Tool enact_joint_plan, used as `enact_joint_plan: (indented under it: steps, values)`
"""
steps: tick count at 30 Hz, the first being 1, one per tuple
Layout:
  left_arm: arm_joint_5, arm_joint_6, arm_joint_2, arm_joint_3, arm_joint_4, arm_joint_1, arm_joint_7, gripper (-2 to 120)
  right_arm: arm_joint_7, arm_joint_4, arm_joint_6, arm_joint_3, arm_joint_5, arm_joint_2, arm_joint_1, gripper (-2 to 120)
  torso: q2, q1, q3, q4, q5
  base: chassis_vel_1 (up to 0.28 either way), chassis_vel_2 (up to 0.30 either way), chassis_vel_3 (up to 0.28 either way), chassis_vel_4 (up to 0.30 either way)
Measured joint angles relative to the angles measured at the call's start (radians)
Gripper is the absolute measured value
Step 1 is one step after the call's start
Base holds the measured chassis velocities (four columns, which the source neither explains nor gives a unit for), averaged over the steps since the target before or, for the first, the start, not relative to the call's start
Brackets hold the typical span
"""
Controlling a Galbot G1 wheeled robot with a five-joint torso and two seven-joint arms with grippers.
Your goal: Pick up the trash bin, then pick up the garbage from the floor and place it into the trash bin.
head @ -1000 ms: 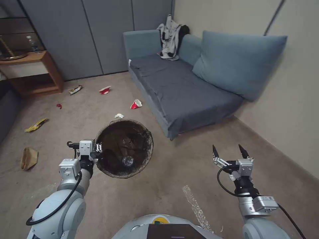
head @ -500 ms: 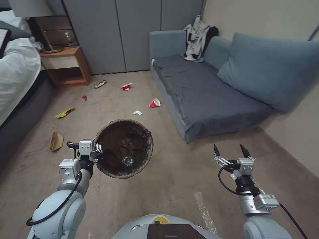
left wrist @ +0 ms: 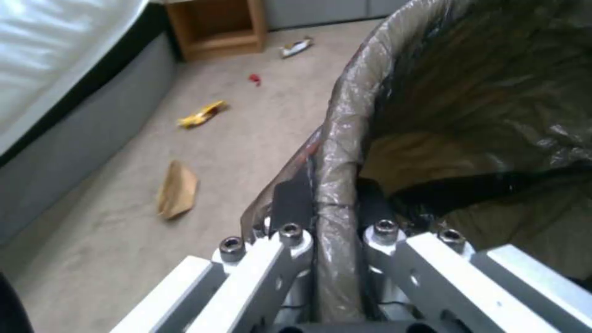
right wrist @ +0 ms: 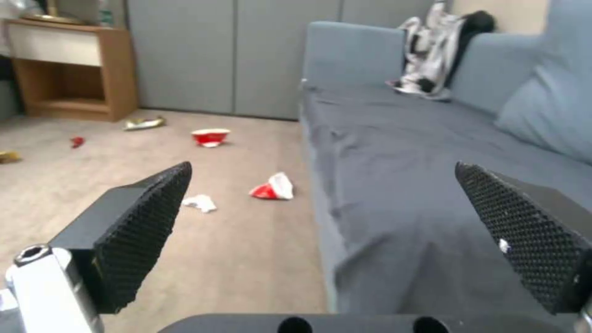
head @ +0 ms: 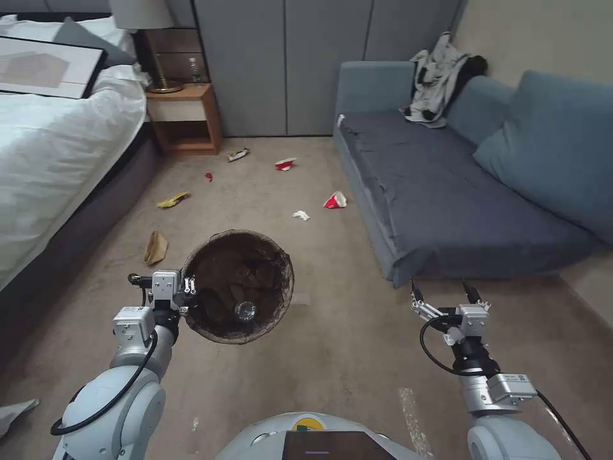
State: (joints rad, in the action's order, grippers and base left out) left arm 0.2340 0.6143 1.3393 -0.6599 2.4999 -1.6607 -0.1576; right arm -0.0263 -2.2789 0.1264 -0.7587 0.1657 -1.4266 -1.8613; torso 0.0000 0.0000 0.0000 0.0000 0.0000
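Observation:
My left gripper [head: 188, 286] is shut on the rim of the trash bin [head: 239, 232], holding it above the carpet; the left wrist view shows the fingers [left wrist: 290, 203] clamped on the bag-lined rim [left wrist: 345, 120]. A clear bottle [head: 245, 311] lies inside the bin. Garbage lies scattered ahead: a brown paper bag [head: 155, 246], a yellow wrapper [head: 172, 200], white paper [head: 301, 215], two red-and-white cups [head: 334, 200] [head: 285, 163] and another wrapper [head: 237, 154]. My right gripper [head: 444, 292] hangs open and holds nothing, with the nearer cup [right wrist: 271, 187] far beyond it.
A blue sofa [head: 447, 185] with a jacket [head: 437, 80] fills the right side. A bed [head: 57, 153] runs along the left, with a wooden nightstand [head: 185, 118] behind it. Grey wardrobe doors [head: 306, 64] close the far end. A pale scrap [head: 13, 412] lies near left.
The whole picture has slid rightward, so the camera has turned left and the bed has come into view. Both arms keep their pose, and the bin stays in the left gripper.

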Motion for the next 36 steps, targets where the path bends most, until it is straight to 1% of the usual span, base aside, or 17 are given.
enact_joint_plan:
  steps: [13, 16, 19, 28, 36]
  values:
    - [-0.007, -0.009, 0.003, 0.002, 0.0, -0.004, 0.0, 3, 0.017, -0.007, -0.031, 0.0, 0.014, 0.001, -0.001, 100, 0.0, 0.0, 0.0, 0.0001, 0.0, 0.087, 0.08, 0.081, 0.077]
    - [-0.014, -0.013, 0.004, 0.003, 0.0, -0.004, 0.0, 3, 0.025, -0.007, -0.039, -0.002, 0.018, 0.001, 0.0, 100, 0.0, 0.0, 0.0, 0.0001, 0.0, 0.0, 0.0, 0.0, 0.0]
    - [-0.015, -0.014, 0.004, 0.005, 0.0, -0.004, 0.001, 3, 0.033, -0.011, -0.06, -0.007, 0.031, 0.0, 0.002, 100, 0.0, 0.0, 0.0, -0.0005, 0.0, 0.0, 0.0, 0.0, 0.0]
    - [-0.014, -0.016, 0.002, 0.003, 0.0, -0.004, 0.001, 3, 0.045, -0.018, -0.085, -0.009, 0.044, -0.006, 0.011, 100, 0.0, 0.0, 0.0, 0.0, 0.0, 0.0, 0.0, 0.0, 0.0]
    - [-0.012, -0.018, -0.001, 0.001, 0.0, -0.004, 0.003, 3, 0.046, -0.019, -0.092, 0.006, 0.038, -0.012, 0.016, 100, 0.0, 0.0, 0.0, 0.0, 0.0001, -0.094, 0.098, 0.105, -0.101]
